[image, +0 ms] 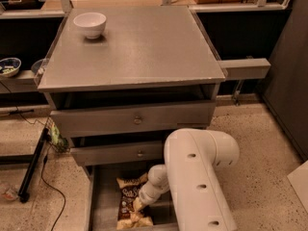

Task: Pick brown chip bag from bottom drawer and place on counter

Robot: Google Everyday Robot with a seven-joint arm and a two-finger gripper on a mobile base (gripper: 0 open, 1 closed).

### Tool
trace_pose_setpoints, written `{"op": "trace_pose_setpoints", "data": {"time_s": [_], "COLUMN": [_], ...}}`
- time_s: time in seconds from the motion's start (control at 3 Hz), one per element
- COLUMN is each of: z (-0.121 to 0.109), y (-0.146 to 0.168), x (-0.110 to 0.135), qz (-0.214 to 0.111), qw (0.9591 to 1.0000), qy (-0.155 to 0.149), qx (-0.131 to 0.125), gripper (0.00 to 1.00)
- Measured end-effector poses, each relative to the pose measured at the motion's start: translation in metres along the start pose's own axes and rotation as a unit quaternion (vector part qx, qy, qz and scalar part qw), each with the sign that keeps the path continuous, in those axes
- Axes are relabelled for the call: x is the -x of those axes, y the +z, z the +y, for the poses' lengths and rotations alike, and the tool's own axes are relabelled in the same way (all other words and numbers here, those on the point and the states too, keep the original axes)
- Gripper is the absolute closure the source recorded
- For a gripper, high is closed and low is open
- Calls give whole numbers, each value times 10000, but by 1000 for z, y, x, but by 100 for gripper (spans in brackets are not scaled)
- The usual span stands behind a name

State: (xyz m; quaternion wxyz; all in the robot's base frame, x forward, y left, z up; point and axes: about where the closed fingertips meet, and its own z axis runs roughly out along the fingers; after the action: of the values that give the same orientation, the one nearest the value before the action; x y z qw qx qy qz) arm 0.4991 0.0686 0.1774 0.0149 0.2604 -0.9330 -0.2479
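The brown chip bag (128,202) lies lengthwise in the open bottom drawer (102,201), dark brown with tan ends and white lettering. My white arm reaches down into the drawer from the right. The gripper (138,205) sits at the bag's right edge, right over or against it, mostly hidden behind the wrist. The counter (139,44) is the large flat grey top of the cabinet, above and behind the arm.
A white bowl (90,24) stands at the counter's far left corner. Two knobbed drawers (137,121) sit above the open one. A narrow grey side shelf (243,69) sticks out at the right. A black stand leg and cable (32,165) lie on the floor at the left.
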Motion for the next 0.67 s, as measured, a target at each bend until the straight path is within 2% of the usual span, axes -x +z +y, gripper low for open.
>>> {"op": "trace_pose_setpoints", "data": {"time_s": [0.33, 0.67], "z": [0, 0], "y": [0, 0], "x": [0, 0], "qz": [0, 0], "qw": [10000, 10000], "qy": [0, 0], "qx": [0, 0], "gripper": [81, 58]}}
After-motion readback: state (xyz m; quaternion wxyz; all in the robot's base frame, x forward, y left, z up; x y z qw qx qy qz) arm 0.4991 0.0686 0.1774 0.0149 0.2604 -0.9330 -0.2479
